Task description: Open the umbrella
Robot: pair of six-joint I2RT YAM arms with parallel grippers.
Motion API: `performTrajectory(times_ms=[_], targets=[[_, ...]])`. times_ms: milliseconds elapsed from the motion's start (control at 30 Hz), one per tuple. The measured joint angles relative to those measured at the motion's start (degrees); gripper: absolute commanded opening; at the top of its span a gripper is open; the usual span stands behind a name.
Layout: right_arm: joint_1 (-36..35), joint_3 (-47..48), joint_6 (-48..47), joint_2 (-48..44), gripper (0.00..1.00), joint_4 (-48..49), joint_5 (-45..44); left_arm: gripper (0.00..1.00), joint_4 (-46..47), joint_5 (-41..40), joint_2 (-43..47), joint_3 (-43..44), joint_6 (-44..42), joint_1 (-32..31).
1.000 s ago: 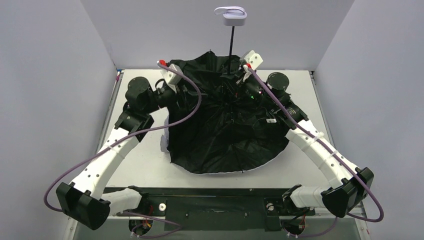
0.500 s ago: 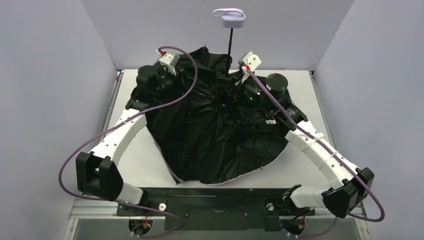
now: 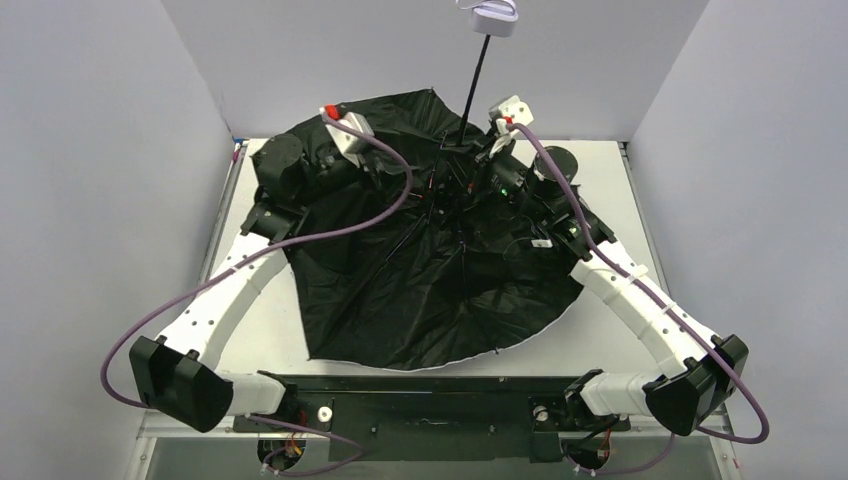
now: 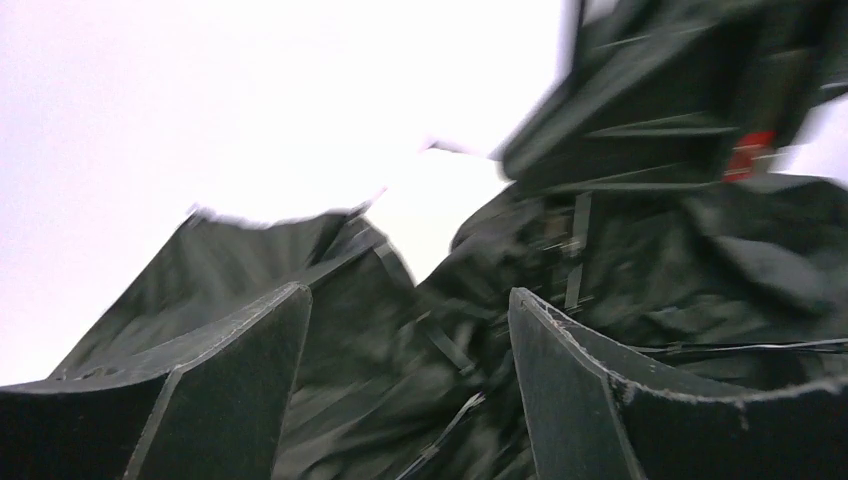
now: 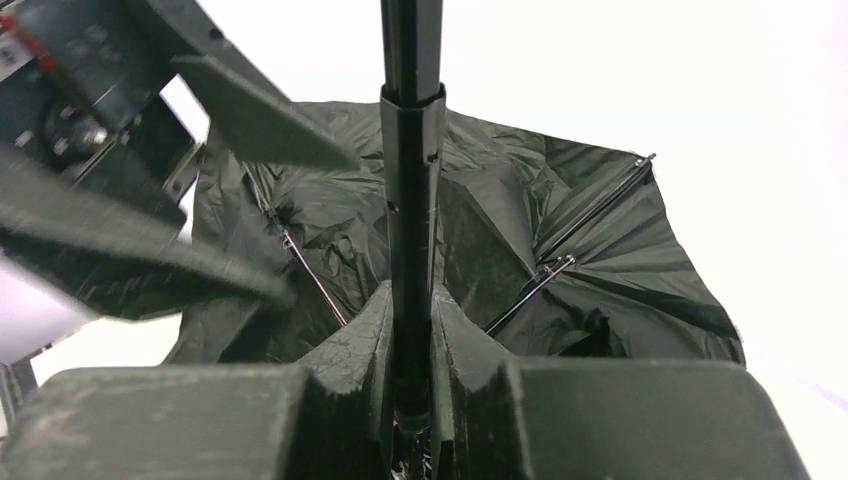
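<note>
Sprawling over the middle of the table, the umbrella lies upside down, its black lining and thin ribs facing up and a pale edge showing along the near rim. The canopy fans out unevenly around the shaft, broadest on the near side. The shaft gives the long axis: it rises from the hub at the far side of the canopy and leans slightly right, so the lavender handle points up at the back wall. The right gripper is clamped narrowly on the shaft just above the hub. Left of the shaft, the left gripper is spread wide over crumpled lining, gripping nothing.
</note>
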State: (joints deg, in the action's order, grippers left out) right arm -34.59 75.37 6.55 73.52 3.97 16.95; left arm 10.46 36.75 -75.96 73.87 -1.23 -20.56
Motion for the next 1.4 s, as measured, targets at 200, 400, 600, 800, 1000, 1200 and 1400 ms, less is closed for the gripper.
performTrajectory(times_ms=[200, 400, 600, 800, 1000, 1200, 1400], targets=[[-0.02, 0.0, 3.93, 0.09, 0.0, 0.39, -0.04, 0.65, 2.47, 1.53, -0.7, 0.02, -0.9, -7.89], [-0.74, 0.0, 6.01, 0.07, 0.0, 0.72, 0.02, 0.49, 3.69, 0.85, -4.9, 0.66, -0.46, -10.78], [-1.14, 0.0, 6.69, 0.07, 0.0, 0.81, 0.37, 0.14, 4.63, 1.22, -6.6, 1.18, 0.81, -12.79], [-1.14, 0.0, 6.75, 0.02, 0.0, 1.46, 0.46, 0.03, 5.25, 1.25, -6.6, 1.07, 3.34, -12.61], [-1.27, 0.0, 6.58, 0.48, 0.0, -2.34, 1.88, 0.03, 8.09, 3.15, -4.92, -5.14, 3.67, -11.02], [-1.03, 0.0, 7.04, 2.78, 0.0, -6.29, 3.28, 0.03, 9.33, 3.69, -4.66, -10.27, 0.63, -9.7], [-0.15, 0.11, 7.65, 3.17, 0.0, -6.69, 3.87, 0.03, 10.32, 4.5, -5.81, -10.58, -1.64, -9.33]])
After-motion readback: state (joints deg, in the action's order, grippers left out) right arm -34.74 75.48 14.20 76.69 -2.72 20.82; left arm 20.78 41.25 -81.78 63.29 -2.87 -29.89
